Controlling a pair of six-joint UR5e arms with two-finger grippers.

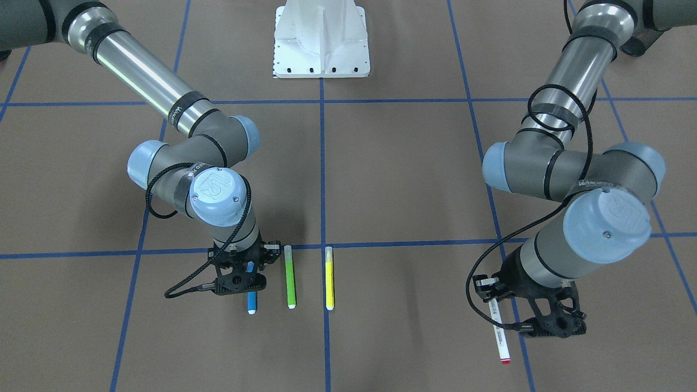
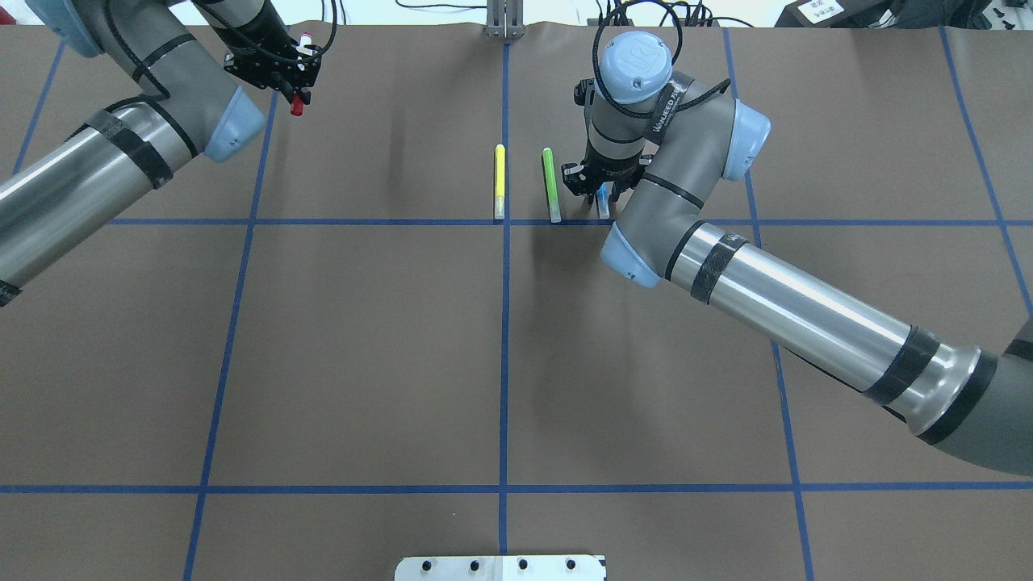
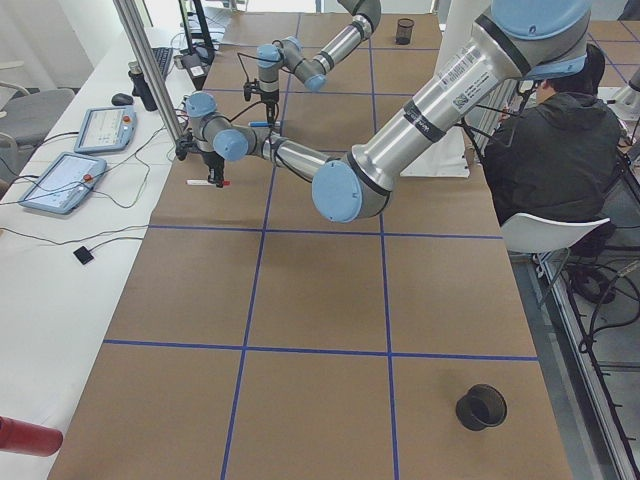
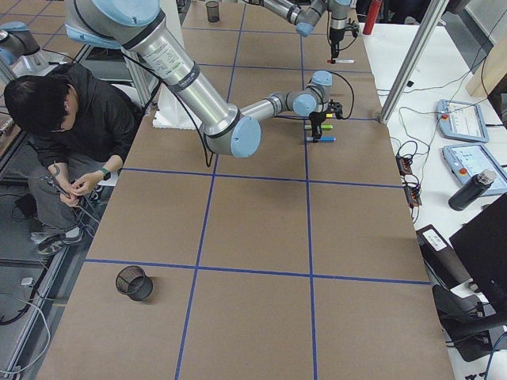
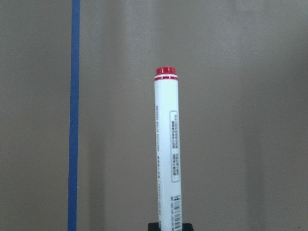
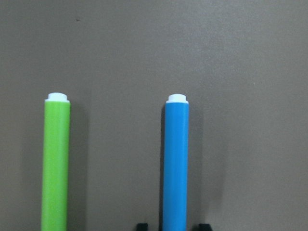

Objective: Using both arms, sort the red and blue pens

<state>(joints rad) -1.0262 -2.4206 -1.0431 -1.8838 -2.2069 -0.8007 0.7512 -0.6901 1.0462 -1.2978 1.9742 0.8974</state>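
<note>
The red pen (image 1: 500,329), a white-barrelled marker with red ends, is held near one end by my left gripper (image 1: 491,294), which is shut on it. In the left wrist view the marker (image 5: 166,144) points away over the brown table. The blue pen (image 1: 251,301), a blue highlighter, lies flat on the table. My right gripper (image 1: 248,270) is directly above it and open. In the right wrist view its fingertips (image 6: 141,225) stand either side of the blue barrel (image 6: 175,163) without touching it.
A green highlighter (image 1: 290,276) lies close beside the blue one, and a yellow highlighter (image 1: 329,277) lies past it, parallel. The white base mount (image 1: 321,41) stands at the robot's side. A black mesh cup (image 4: 133,283) stands far off. A person (image 4: 63,119) sits beside the table.
</note>
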